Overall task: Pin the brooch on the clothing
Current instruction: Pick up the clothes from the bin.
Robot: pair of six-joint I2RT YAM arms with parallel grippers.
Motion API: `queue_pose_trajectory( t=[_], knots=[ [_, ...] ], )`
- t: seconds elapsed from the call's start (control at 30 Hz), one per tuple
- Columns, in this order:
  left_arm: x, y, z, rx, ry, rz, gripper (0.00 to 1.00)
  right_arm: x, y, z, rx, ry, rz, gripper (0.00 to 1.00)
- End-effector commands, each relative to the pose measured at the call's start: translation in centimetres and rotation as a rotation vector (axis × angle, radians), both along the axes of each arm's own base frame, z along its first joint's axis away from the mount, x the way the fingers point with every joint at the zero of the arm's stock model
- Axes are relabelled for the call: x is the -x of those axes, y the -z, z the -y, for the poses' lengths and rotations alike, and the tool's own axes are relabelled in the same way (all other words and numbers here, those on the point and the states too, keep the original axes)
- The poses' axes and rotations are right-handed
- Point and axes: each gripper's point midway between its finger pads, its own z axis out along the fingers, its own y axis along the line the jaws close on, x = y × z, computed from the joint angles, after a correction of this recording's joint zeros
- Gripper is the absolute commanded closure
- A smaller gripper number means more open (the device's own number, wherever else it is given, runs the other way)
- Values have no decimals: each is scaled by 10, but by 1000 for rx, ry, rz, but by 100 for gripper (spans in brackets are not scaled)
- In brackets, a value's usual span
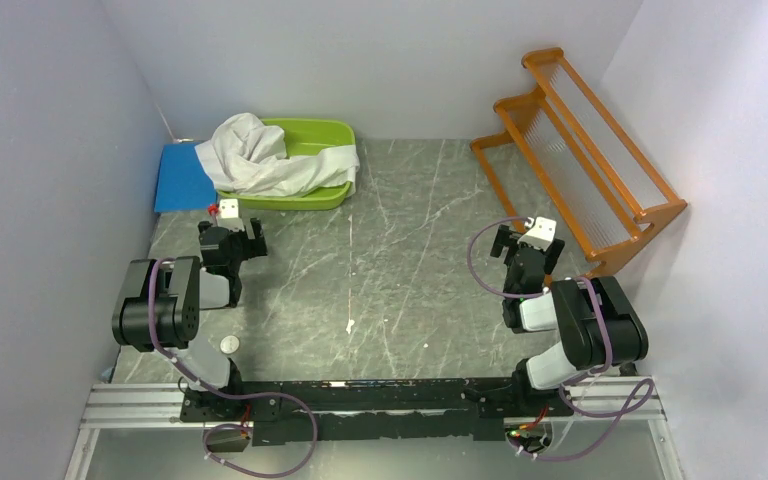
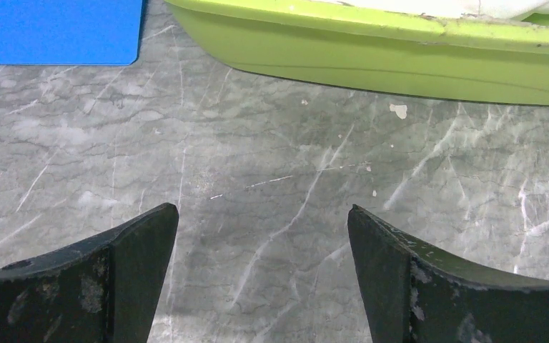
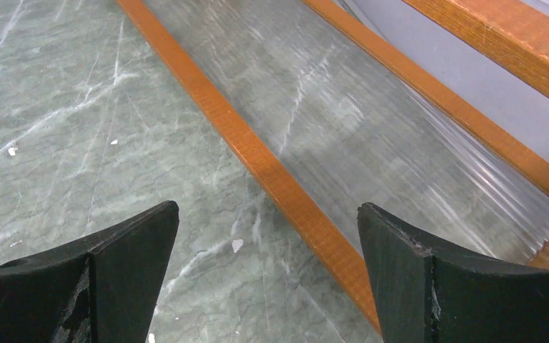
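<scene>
The clothing, a crumpled white shirt (image 1: 260, 155), lies heaped in a green tray (image 1: 332, 130) at the back left. Only a strip of white fabric (image 2: 472, 6) shows over the tray's wall (image 2: 372, 50) in the left wrist view. A small round silver disc (image 1: 229, 344) lies on the table by the left arm's base; I cannot tell whether it is the brooch. My left gripper (image 1: 230, 224) (image 2: 263, 209) is open and empty over bare table just in front of the tray. My right gripper (image 1: 528, 240) (image 3: 268, 205) is open and empty beside the orange rack.
A blue mat (image 1: 182, 178) (image 2: 53, 30) lies left of the tray. An orange wooden rack (image 1: 580, 150) stands at the back right, its lower bar (image 3: 257, 153) under my right fingers. A small white scrap (image 1: 349, 325) lies mid-table. White walls enclose the grey marbled table (image 1: 400, 250).
</scene>
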Motion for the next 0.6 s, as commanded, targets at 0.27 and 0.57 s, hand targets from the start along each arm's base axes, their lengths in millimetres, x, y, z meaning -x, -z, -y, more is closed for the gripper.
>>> queue_pose_trajectory(
  t=[0.27, 0.57],
  knots=[
    [-1, -4, -3, -5, -10, 17, 6, -7, -20, 3, -14, 18, 77, 0],
    [0, -3, -3, -4, -9, 16, 6, -2, -46, -17, 52, -104, 100, 0]
  ],
)
